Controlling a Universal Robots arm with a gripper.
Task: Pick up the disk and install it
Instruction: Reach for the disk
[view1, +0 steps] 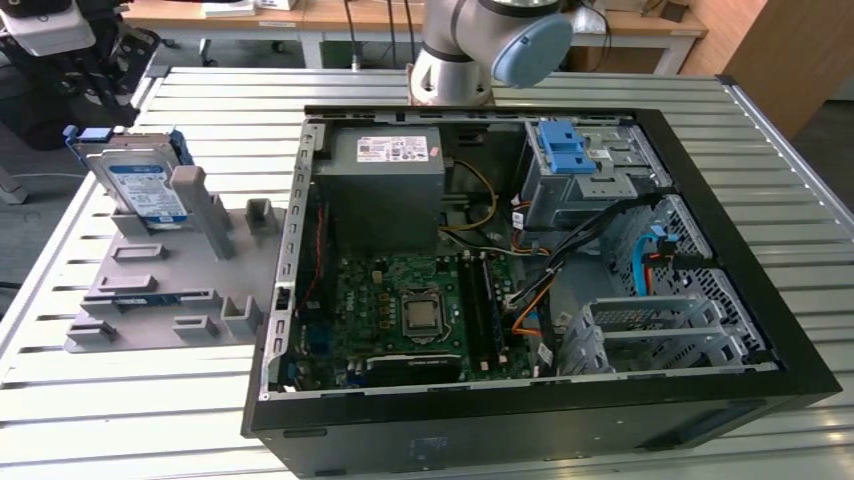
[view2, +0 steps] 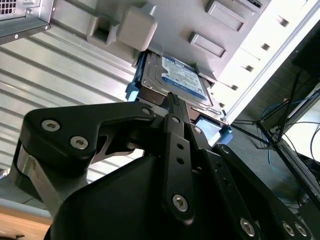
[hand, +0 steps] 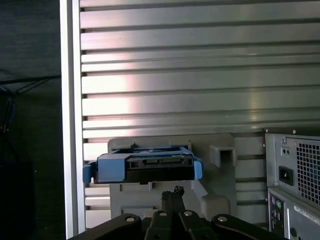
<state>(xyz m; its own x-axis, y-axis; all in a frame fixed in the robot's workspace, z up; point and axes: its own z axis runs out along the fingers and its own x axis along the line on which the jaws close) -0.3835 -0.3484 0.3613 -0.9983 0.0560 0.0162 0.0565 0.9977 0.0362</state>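
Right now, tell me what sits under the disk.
The disk stands on a grey fixture on the slatted table. How its lower edge seats is covered by the fixture.

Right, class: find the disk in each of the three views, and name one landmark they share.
Exterior view: the disk stands tilted on the grey holder, at the exterior view's left of the computer case.
Second wrist view: the disk shows its label, beyond the fingers.
First wrist view: the disk shows edge-on beyond the fingers.
Shared landmark: the grey holder carrying it.
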